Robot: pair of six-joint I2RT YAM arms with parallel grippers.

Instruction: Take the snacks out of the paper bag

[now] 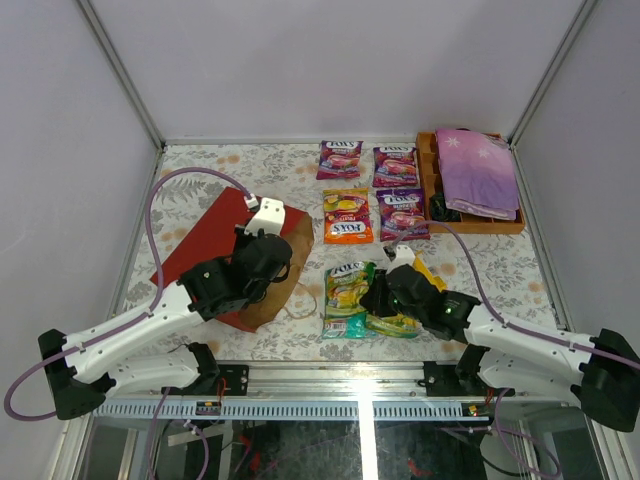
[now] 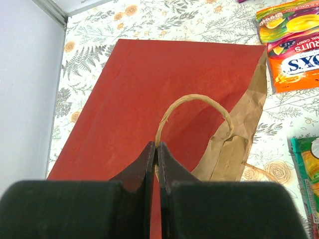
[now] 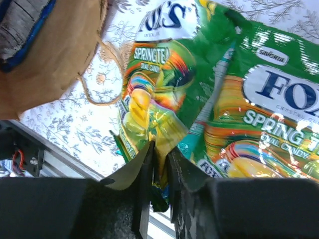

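The red paper bag [image 1: 205, 240] lies flat on the left, its brown mouth facing right. My left gripper [image 1: 268, 272] is shut on its beige cord handle [image 2: 199, 98], fingertips [image 2: 157, 149] over the red side [image 2: 149, 84]. My right gripper [image 1: 385, 295] is opening on the edge of a green-yellow candy pouch [image 3: 154, 89], which lies partly on a second green-yellow pouch [image 3: 269, 109]. Three purple pouches [image 1: 340, 158] [image 1: 395, 165] [image 1: 403, 213] and an orange pouch [image 1: 347, 215] lie on the table behind. A yellow corner [image 1: 425, 270] shows beside my right gripper.
A brown wooden tray [image 1: 428, 175] with a folded purple cloth [image 1: 478, 170] stands at the back right. The bag's brown edge [image 3: 55, 55] is left of my right gripper, with a blue-grey shape [image 3: 20, 25] that I cannot identify. White walls enclose the table.
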